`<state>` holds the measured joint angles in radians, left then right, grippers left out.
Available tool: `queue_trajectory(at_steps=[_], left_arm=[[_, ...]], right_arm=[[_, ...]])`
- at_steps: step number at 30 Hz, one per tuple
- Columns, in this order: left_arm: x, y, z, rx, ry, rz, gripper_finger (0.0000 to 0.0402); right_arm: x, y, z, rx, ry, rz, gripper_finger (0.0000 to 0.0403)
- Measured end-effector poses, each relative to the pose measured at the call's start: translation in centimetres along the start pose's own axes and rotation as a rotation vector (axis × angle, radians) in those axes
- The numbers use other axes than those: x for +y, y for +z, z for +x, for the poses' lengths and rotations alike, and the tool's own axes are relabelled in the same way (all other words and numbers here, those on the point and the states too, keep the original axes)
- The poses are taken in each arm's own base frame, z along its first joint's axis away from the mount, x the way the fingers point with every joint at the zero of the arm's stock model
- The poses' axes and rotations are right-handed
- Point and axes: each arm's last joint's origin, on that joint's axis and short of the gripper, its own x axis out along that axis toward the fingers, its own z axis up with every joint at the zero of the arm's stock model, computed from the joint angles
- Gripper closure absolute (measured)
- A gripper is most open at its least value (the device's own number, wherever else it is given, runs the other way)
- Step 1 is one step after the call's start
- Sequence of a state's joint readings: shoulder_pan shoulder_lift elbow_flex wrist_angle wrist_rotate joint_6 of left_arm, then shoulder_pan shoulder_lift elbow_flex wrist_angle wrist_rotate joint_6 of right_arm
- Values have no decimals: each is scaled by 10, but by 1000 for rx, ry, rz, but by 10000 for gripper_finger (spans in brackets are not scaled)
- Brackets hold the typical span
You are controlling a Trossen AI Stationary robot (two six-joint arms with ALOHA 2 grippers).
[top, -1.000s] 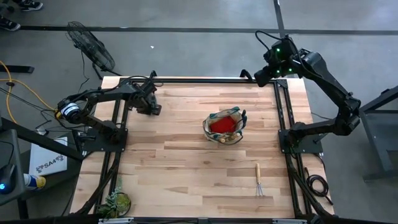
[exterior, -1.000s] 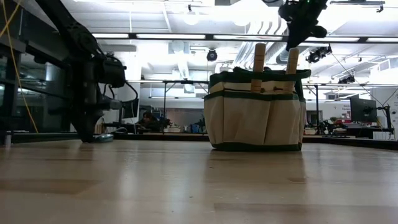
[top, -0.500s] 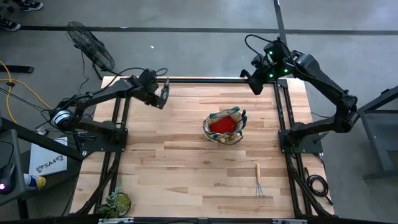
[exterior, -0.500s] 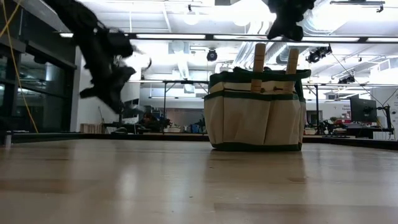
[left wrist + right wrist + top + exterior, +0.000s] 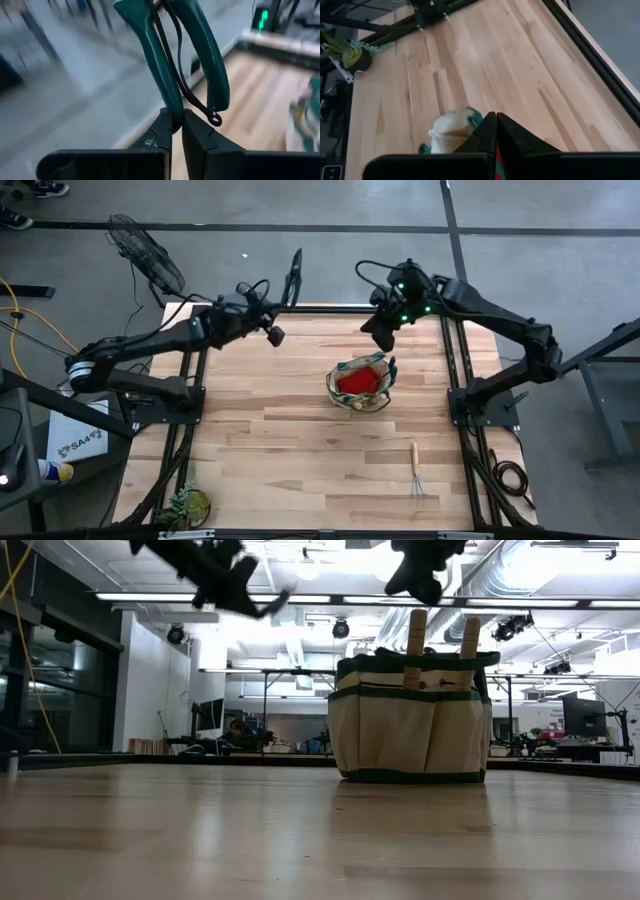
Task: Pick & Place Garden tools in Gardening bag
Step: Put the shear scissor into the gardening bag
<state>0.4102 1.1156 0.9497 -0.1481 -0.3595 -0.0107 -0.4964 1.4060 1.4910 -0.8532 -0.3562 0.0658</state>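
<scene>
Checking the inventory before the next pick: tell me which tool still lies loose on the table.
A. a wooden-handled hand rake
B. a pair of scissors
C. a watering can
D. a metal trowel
A: the high view shows the hand rake lying alone on the table, toward the right arm's side, apart from the gardening bag; the green-handled pruners are up in the left tool.

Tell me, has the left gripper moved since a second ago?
Yes. The left gripper, shut on the pruners, has swung from the table's far-left area toward the far edge's middle, closer to the bag.
</scene>
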Motion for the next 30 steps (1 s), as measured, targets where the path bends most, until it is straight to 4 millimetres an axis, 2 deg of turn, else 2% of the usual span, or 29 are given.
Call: queue_trajectory(at_steps=[5,9,11,16,18,20,26,30], left_arm=[[-21,29,-18,-184,100,114,391],[-28,46,-31,-259,202,147,391],[-30,49,-34,-266,246,139,391],[-37,63,-46,-341,223,139,391],[-43,69,-53,-371,204,204,391],[-48,72,-55,-368,218,271,393],[-55,82,-64,-393,220,315,399],[-57,81,-62,-395,206,333,400]], right_arm=[[13,8,6,-75,21,-9,400],[29,22,7,-218,96,-36,400],[38,30,6,-313,129,-77,400],[57,50,-2,-568,155,-185,400],[62,55,-6,-646,160,-204,400],[63,58,-8,-685,163,-201,400],[67,64,-15,-767,222,-186,398],[76,66,-16,-830,223,-196,367]])
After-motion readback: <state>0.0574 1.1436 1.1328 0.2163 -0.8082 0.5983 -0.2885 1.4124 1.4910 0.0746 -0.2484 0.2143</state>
